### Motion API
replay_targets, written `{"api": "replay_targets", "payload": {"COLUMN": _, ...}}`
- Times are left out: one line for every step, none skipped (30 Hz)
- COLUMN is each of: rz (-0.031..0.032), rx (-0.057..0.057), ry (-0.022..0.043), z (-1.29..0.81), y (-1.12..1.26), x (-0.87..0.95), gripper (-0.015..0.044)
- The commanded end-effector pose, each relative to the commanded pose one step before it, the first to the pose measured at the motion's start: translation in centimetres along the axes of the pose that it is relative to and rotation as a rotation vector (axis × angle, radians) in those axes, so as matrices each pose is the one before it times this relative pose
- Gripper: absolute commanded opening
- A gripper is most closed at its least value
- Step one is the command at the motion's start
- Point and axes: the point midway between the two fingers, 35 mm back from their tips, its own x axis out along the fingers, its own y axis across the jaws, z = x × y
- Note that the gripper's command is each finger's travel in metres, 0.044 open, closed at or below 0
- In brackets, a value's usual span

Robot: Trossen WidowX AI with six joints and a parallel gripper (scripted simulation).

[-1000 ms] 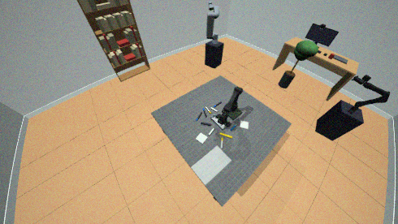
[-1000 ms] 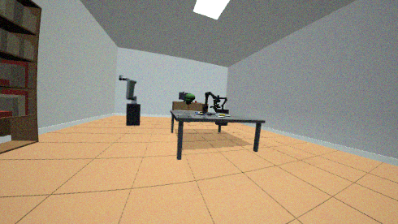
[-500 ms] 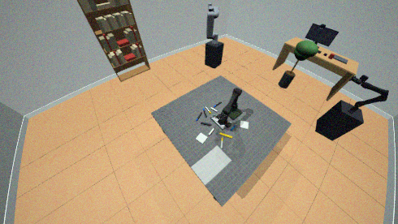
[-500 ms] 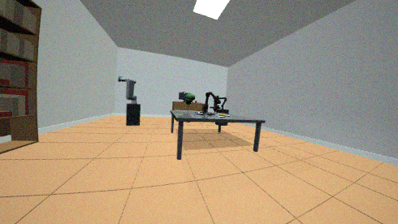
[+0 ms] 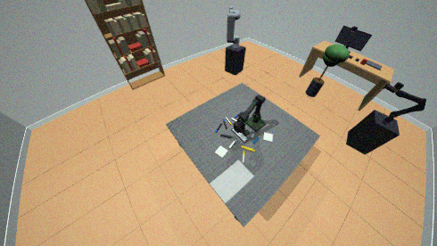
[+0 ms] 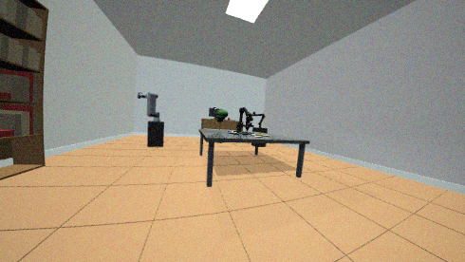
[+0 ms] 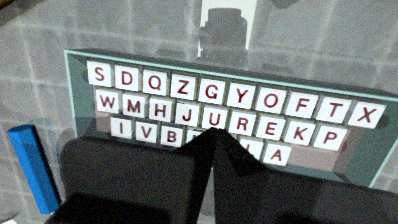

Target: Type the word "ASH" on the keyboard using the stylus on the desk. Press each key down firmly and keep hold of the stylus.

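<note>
In the wrist view the keyboard [image 7: 76, 95] lies just below and ahead of my gripper [image 7: 212, 132]. It has a pale green frame and white keys with red letters in a scrambled order. The S key [image 7: 99, 74] is at the top left, the H key [image 7: 160, 110] is in the middle row, and the A key [image 7: 276, 153] is at the bottom right. The two black fingers are pressed tip to tip with nothing showing between them. They cover part of the bottom key row. A blue stick [image 7: 31, 166] lies on the table left of the keyboard. In the top view the arm [image 5: 252, 112] bends down over the keyboard.
Several pens lie scattered on the grey table [image 5: 285, 151] [image 6: 285, 140], among them a yellow one [image 5: 248, 149]. Two small white squares [image 5: 221, 151] [image 5: 267, 136] and a large pale sheet [image 5: 232, 180] also lie there. A bookshelf, a wooden desk and two other arms stand far off.
</note>
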Motion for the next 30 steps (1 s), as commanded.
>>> {"api": "replay_targets", "payload": {"rz": -0.00079, "rx": -0.0064, "ry": 0.00014, "z": -0.085, "y": -0.279, "x": 0.038, "gripper": 0.0}}
{"api": "replay_targets", "payload": {"rz": 0.0, "rx": 0.0, "ry": 0.0, "z": 0.0, "y": 0.0, "x": 0.0, "gripper": 0.0}}
{"api": "replay_targets", "payload": {"rz": 0.0, "rx": 0.0, "ry": 0.0, "z": 0.0, "y": 0.0, "x": 0.0, "gripper": 0.0}}
{"api": "replay_targets", "payload": {"rz": -0.00022, "rx": 0.0, "ry": -0.00004, "z": 0.027, "y": -0.227, "x": -0.001, "gripper": 0.0}}
{"api": "replay_targets", "payload": {"rz": -0.00067, "rx": 0.0, "ry": -0.0001, "z": 0.07, "y": -0.683, "x": -0.002, "gripper": 0.0}}
{"api": "replay_targets", "payload": {"rz": -0.00112, "rx": 0.0, "ry": -0.00011, "z": 0.079, "y": -1.143, "x": -0.002, "gripper": 0.0}}
{"api": "replay_targets", "payload": {"rz": -0.00139, "rx": 0.0, "ry": -0.00005, "z": 0.034, "y": -1.407, "x": -0.002, "gripper": 0.0}}
{"api": "replay_targets", "payload": {"rz": -0.00141, "rx": 0.0, "ry": 0.00006, "z": -0.035, "y": -1.41, "x": -0.001, "gripper": 0.0}}
{"api": "replay_targets", "payload": {"rz": -0.00115, "rx": 0.0, "ry": 0.00012, "z": -0.08, "y": -1.149, "x": 0.0, "gripper": 0.0}}
{"api": "replay_targets", "payload": {"rz": -0.00069, "rx": 0.0, "ry": 0.00011, "z": -0.07, "y": -0.688, "x": 0.0, "gripper": 0.0}}
{"api": "replay_targets", "payload": {"rz": -0.00023, "rx": 0.0, "ry": 0.00004, "z": -0.027, "y": -0.229, "x": 0.0, "gripper": 0.0}}
{"api": "replay_targets", "payload": {"rz": 0.0, "rx": 0.0, "ry": 0.0, "z": 0.0, "y": 0.0, "x": 0.0, "gripper": 0.0}}
{"api": "replay_targets", "payload": {"rz": 0.0, "rx": 0.0, "ry": 0.0, "z": 0.0, "y": 0.0, "x": 0.0, "gripper": 0.0}}
{"api": "replay_targets", "payload": {"rz": 0.0, "rx": 0.0, "ry": 0.0, "z": 0.0, "y": 0.0, "x": 0.0, "gripper": 0.0}}
{"api": "replay_targets", "payload": {"rz": 0.0, "rx": 0.0, "ry": 0.0, "z": 0.0, "y": 0.0, "x": 0.0, "gripper": 0.0}}
{"api": "replay_targets", "payload": {"rz": 0.0, "rx": 0.0, "ry": 0.0, "z": 0.0, "y": 0.0, "x": 0.0, "gripper": 0.0}}
{"api": "replay_targets", "payload": {"rz": 0.0, "rx": 0.0, "ry": 0.0, "z": 0.0, "y": 0.0, "x": 0.0, "gripper": 0.0}}
{"api": "replay_targets", "payload": {"rz": 0.0, "rx": 0.0, "ry": 0.0, "z": 0.0, "y": 0.0, "x": 0.0, "gripper": 0.0}}
{"api": "replay_targets", "payload": {"rz": 0.0, "rx": 0.0, "ry": 0.0, "z": 0.0, "y": 0.0, "x": 0.0, "gripper": 0.0}}
{"api": "replay_targets", "payload": {"rz": 0.0, "rx": 0.0, "ry": 0.0, "z": 0.0, "y": 0.0, "x": 0.0, "gripper": 0.0}}
{"api": "replay_targets", "payload": {"rz": 0.0, "rx": 0.0, "ry": 0.0, "z": 0.0, "y": 0.0, "x": 0.0, "gripper": 0.0}}
{"api": "replay_targets", "payload": {"rz": 0.0, "rx": 0.0, "ry": 0.0, "z": 0.0, "y": 0.0, "x": 0.0, "gripper": 0.0}}
{"api": "replay_targets", "payload": {"rz": 0.00017, "rx": 0.0, "ry": 0.00014, "z": -0.171, "y": 0.175, "x": -0.009, "gripper": 0.0}}
{"api": "replay_targets", "payload": {"rz": 0.0005, "rx": 0.0, "ry": 0.00044, "z": -0.519, "y": 0.513, "x": -0.02, "gripper": 0.0}}
{"api": "replay_targets", "payload": {"rz": 0.0008, "rx": 0.0, "ry": 0.00076, "z": -0.887, "y": 0.817, "x": -0.006, "gripper": 0.0}}
{"api": "replay_targets", "payload": {"rz": 0.00076, "rx": 0.0, "ry": 0.0008, "z": -0.912, "y": 0.77, "x": 0.029, "gripper": 0.0}}
{"api": "replay_targets", "payload": {"rz": 0.00043, "rx": 0.0, "ry": 0.00049, "z": -0.558, "y": 0.439, "x": 0.034, "gripper": 0.0}}
{"api": "replay_targets", "payload": {"rz": 0.00014, "rx": 0.0, "ry": 0.00017, "z": -0.188, "y": 0.142, "x": 0.014, "gripper": 0.0}}
{"api": "replay_targets", "payload": {"rz": 0.0, "rx": 0.0, "ry": 0.0, "z": 0.0, "y": 0.0, "x": 0.0, "gripper": 0.0}}
{"api": "replay_targets", "payload": {"rz": 0.0, "rx": 0.0, "ry": 0.0, "z": 0.0, "y": 0.0, "x": 0.0, "gripper": 0.0}}
